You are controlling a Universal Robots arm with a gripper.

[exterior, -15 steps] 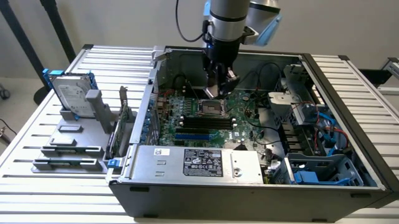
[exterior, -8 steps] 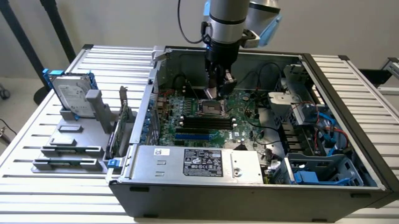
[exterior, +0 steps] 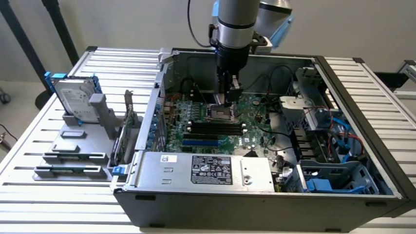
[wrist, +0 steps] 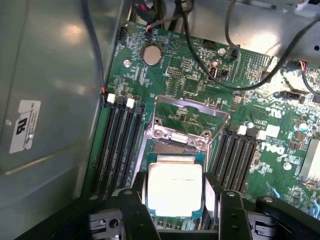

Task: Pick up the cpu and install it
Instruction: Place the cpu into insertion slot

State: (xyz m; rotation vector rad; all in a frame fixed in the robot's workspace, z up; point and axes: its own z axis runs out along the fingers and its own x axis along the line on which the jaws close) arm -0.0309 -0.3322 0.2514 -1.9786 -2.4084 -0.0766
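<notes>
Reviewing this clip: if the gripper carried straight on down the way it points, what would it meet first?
Most likely the open socket on the motherboard, directly below. The cpu held between the fingers would touch it before the gripper itself does. The gap between them is hard to judge.

A robotics lab: an arm (exterior: 234,24) is hanging over an open PC case (exterior: 260,209) on a slatted table (exterior: 26,195).

DELL printed on green motherboard (wrist: 200,65)
</notes>
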